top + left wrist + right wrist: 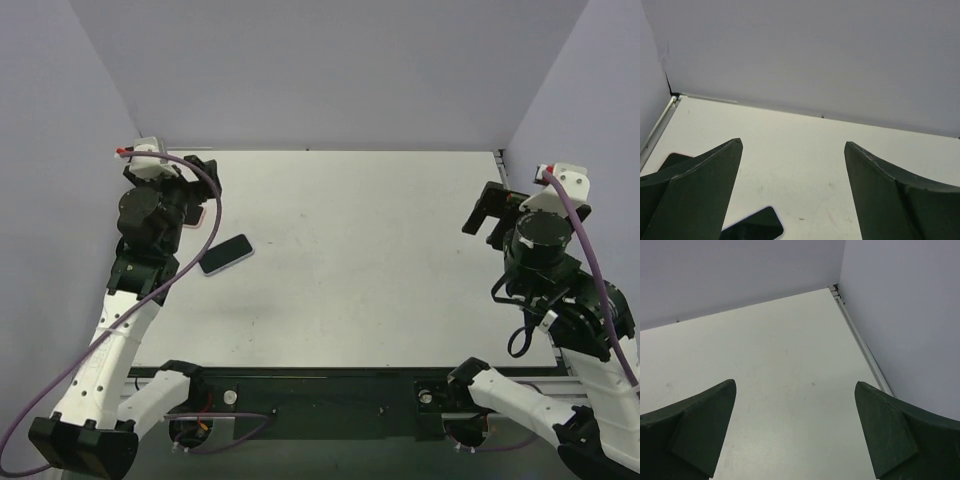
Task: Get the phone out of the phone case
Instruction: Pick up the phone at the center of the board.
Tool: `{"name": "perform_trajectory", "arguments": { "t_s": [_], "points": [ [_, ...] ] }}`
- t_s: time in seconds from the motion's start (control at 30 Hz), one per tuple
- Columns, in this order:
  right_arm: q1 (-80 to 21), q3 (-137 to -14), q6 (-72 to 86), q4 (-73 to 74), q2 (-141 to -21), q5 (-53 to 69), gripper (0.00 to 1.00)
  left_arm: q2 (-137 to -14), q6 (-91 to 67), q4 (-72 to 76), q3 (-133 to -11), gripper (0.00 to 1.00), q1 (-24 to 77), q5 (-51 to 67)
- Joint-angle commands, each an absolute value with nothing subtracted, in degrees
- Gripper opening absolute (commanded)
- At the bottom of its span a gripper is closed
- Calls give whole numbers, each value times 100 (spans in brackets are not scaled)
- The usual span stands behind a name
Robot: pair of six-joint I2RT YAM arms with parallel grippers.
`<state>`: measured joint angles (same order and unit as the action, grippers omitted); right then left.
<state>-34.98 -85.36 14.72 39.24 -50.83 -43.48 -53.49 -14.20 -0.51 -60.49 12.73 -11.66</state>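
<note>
Phone (pixel 226 254) flat near table's left edge, both grippers empty

The dark phone lies on the white table (pixel 380 250) close to its left edge, just beside the left gripper (pixel 203 188). That gripper's fingers are spread wide and hold nothing. The right gripper (pixel 484 216), at the right edge, is equally wide and empty.

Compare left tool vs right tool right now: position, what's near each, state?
Left tool hovers over the far-left part of the table; right tool sits by the table's right edge. Left tool has the black phone lying flat close by, its corner showing in the left wrist view; right tool's wrist view shows only table and wall. Shared: both open, both holding nothing.
</note>
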Motion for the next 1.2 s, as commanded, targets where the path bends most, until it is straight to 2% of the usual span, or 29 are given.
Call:
{"name": "perform_trajectory", "arguments": {
  "t_s": [0.0,0.1,0.2,0.47,0.6,0.7,0.97,1.17],
  "points": [
    [-3524,-8420,1538,3990,-4896,-4141,100,-5676,-1564,-333,-6293,94,1292,-1195],
    [-3524,-8367,1389,3990,-4791,-3666,100,-6230,-1853,-1235,-6713,94,1231,-1047],
    [-3533,-8096,1231,3780,-4659,-2580,100,-7081,-2153,-2343,-7144,94,1003,-643],
    [-3542,-7603,1538,3507,-4658,-1566,100,-8742,-2934,-2935,-7259,93,-217,851],
    [-3542,-7454,1626,3507,-4597,-1442,100,-9709,-3348,-2647,-7339,82,-834,1922],
    [-3542,-7374,1635,3498,-4527,-1433,100,-10150,-3437,-2523,-7418,79,-1072,1986],
    [-3542,-7172,1529,3498,-4307,-1643,100,-11030,-3410,-1935,-7295,80,-1406,2197],
    [-3542,-7066,1494,3428,-4315,-1696,100,-11163,-3269,-2408,-7261,79,-1389,2021]
  ]
}}
